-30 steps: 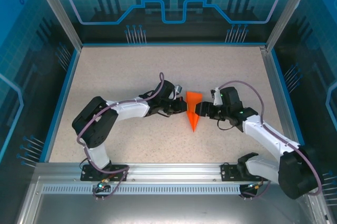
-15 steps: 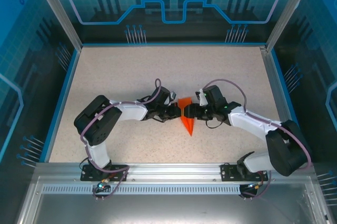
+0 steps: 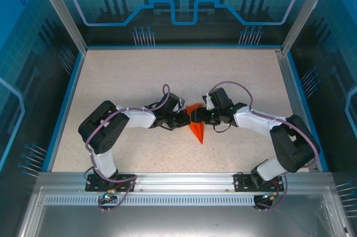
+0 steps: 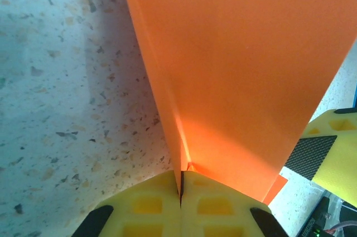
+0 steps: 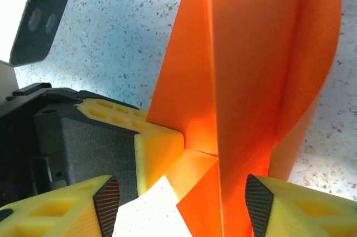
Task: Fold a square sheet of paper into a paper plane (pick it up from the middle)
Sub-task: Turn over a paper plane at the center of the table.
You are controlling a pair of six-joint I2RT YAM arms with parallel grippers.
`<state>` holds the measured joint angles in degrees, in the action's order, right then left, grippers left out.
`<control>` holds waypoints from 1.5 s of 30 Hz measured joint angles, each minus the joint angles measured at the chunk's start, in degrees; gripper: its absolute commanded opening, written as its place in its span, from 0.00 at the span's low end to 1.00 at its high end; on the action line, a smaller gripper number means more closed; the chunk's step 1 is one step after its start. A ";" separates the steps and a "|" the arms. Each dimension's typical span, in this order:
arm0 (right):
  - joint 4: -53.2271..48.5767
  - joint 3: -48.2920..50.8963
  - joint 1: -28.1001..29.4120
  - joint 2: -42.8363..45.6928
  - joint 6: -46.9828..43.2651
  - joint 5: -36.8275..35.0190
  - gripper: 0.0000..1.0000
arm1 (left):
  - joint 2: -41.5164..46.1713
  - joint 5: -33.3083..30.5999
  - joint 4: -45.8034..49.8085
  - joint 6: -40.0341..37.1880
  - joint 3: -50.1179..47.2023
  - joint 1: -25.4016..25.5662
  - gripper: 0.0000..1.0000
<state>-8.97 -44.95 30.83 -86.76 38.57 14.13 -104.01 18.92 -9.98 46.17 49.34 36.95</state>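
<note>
Orange paper plane [image 3: 197, 127] pinched by the left tool [image 3: 187, 118] at mid-surface, with the right tool [image 3: 199, 116] spread around its raised fold.

A blue-lit panelled enclosure [image 3: 184, 3] on metal posts walls in a speckled beige surface [image 3: 128, 75] with a blue rim. Both arms reach from the near edge and meet at its middle. There the paper plane lies with its pointed tip toward the near side and its wider end between the two tools. The left tool, coming from the left, has its yellow fingers [image 4: 148, 203] pressed together on a fold of the paper, the edge caught in the seam between them. The right tool, coming from the right, stands spread with one finger on each side of the upright fold, just beside the left tool's tips. Whether its pads [image 5: 257, 201] touch the paper I cannot tell.
</note>
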 measured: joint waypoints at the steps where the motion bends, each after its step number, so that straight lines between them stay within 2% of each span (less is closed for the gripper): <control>1: -0.26 -0.17 0.02 -0.11 -0.02 -0.44 0.70 | 0.00 -0.22 0.24 0.00 0.00 -0.02 0.00; 6: -0.76 -0.39 0.02 -0.90 -0.02 -2.08 0.80 | 0.00 -1.57 1.33 0.00 0.00 -0.04 0.00; 20: 0.13 -0.37 0.02 -3.61 0.02 -2.86 0.80 | 0.00 -2.78 2.43 0.02 0.00 -0.13 0.00; 26: 1.14 1.07 -0.02 -2.69 0.48 -2.91 0.75 | 0.00 -2.84 2.43 0.02 -0.39 -0.59 0.00; 32: 1.03 2.95 -1.14 2.27 1.51 -4.74 0.68 | 0.00 -2.82 2.43 0.00 -0.59 -0.70 0.00; 38: 0.98 2.95 -2.38 2.01 1.70 -4.68 0.62 | 0.00 -2.82 2.43 0.02 -0.59 -0.70 0.00; 41: 0.94 2.84 -2.38 0.44 1.40 -3.48 0.56 | 0.00 -2.80 2.43 0.00 -0.59 -0.70 0.00; 45: 0.85 1.73 -2.38 -2.01 0.70 -2.32 0.39 | 0.00 -2.80 2.45 0.00 -0.59 -0.70 0.00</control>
<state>-8.12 -43.22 28.45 -88.77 39.27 11.81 -104.01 16.12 -7.53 46.17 48.75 36.25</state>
